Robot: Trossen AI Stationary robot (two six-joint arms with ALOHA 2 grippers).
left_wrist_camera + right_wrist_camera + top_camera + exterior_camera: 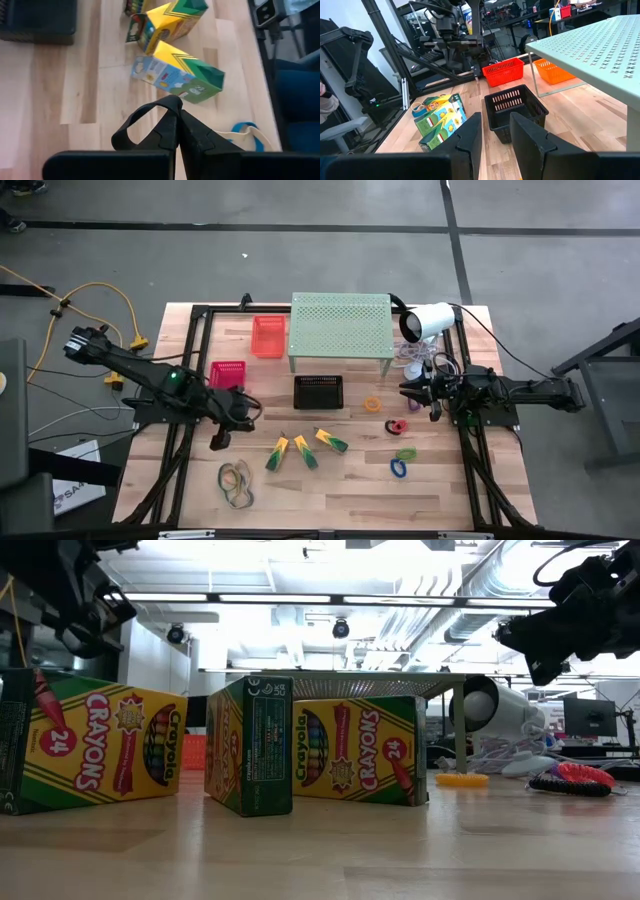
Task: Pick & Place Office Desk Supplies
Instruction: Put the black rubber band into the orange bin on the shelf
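Crayon boxes: three yellow-and-green boxes, nearest the low camera, lying in a loose row on the near middle of the worktop.
Loops: several, all on the right side; among them one orange, one red, one green, one blue.
Rubber bands: one small heap at the near left; the number in it cannot be told.
Baskets: three; a red one, an orange-red one farther back, and a black one in the middle.
Shelf: one pale-green perforated shelf at the far middle.
Lamp-like device: one white cylinder, right of the shelf.
Left hand: fingers pressed together, holding a thin black band, above the worktop left of the boxes.
Boxes to left hand: all three lie to its right and slightly nearer; the leftmost is close to it, not touching.
Heaped bands to left hand: well apart, on its near side.
Right hand: fingers partly apart, nothing between them, pointing left toward the black basket.
Loops to right hand: the orange loop lies just left of it and slightly nearer; the red one is on its near side, with the green and blue ones nearer still.
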